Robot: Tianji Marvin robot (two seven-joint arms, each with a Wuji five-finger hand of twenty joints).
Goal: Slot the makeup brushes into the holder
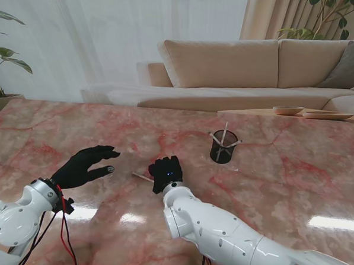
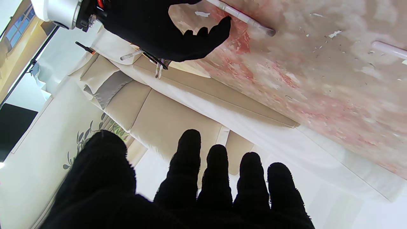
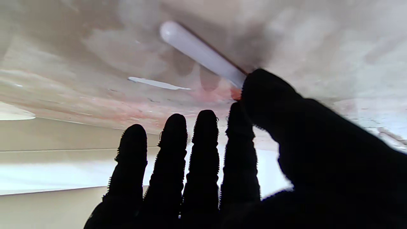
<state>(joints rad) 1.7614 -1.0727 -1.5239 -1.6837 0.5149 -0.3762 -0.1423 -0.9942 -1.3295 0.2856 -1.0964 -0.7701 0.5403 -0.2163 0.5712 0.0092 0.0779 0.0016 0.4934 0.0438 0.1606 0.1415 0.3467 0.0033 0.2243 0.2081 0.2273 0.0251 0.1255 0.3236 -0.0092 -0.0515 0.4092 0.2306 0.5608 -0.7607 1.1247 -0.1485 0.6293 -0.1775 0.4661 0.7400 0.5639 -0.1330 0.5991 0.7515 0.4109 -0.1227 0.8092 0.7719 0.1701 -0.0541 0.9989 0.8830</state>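
Right robot hand (image 1: 166, 174) closed at brush (image 1: 141, 177); left robot hand (image 1: 85, 165) spread, holder (image 1: 222, 148) well apart.

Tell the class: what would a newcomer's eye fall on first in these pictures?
Two black-gloved hands over a pink marble table: the right hand reaches down at a white makeup brush lying flat near the middle, its thumb by the handle. The left hand hovers open to its left. Farther from me, right of centre, a dark mesh holder already has brushes standing in it.
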